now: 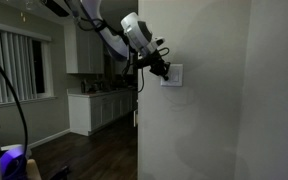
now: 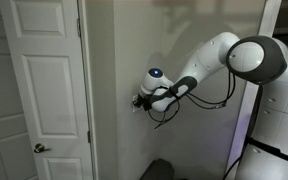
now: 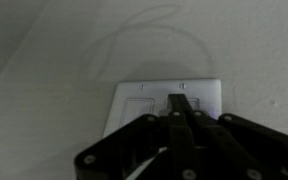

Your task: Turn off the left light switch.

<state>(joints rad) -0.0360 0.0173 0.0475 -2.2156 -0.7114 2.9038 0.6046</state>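
Note:
A small white two-rocker wall plate is on the white wall; it also shows in the wrist view. My gripper is shut and empty, its joined fingertips pressed against the plate's left part. The left light switch lies under the tips there and is hidden. In the wrist view the shut fingertips cover one rocker, and the other rocker shows bare on the picture's left. In an exterior view the gripper meets the wall and hides part of the plate.
The wall ends at a corner edge just left of the plate, with a dim kitchen and white cabinets beyond. A white panelled door stands beside the wall. The robot's base is close on the right.

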